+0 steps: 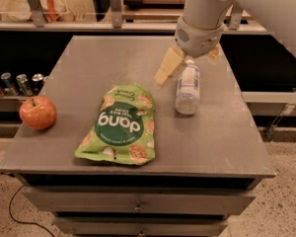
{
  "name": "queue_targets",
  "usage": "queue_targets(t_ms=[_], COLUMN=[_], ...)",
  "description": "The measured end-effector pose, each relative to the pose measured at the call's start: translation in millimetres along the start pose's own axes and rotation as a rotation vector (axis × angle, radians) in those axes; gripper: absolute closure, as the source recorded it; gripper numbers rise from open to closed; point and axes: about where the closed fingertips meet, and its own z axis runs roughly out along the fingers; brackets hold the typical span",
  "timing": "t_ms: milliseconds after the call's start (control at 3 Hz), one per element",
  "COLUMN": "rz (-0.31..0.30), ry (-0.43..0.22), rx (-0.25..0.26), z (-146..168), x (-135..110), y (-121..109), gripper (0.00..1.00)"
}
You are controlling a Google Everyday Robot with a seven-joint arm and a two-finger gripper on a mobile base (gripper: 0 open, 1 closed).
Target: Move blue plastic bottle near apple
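The blue plastic bottle (187,92) lies on its side on the right half of the grey table (222,142), its capped end pointing to the back. My gripper (187,67) hangs over that back end, open, with one cream finger (167,67) to the left of the bottle and the other finger (213,54) to its right; the fingers stand wider than the bottle. The red-orange apple (37,112) sits at the table's left edge, far from the bottle. The bottle's cap is visible between the fingers.
A green chip bag (119,125) lies flat in the middle between apple and bottle. Several small metal cans (15,83) stand on a lower shelf to the left. Drawers (138,204) are under the table's front edge.
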Motion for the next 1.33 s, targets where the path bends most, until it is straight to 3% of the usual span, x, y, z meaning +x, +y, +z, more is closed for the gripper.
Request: queue_targets(t_ms=[667,1000,1333], rz=[0.266,0.365,0.416], ry=[0.082,0.101,0.107], rx=[0.093,0.125,0.134], z=[41.4,51.8,57.7], x=[-9.5,-6.6,-8.5], y=[-5.8,-18.4,-25.6], gripper=[0.0,0.0,0.18])
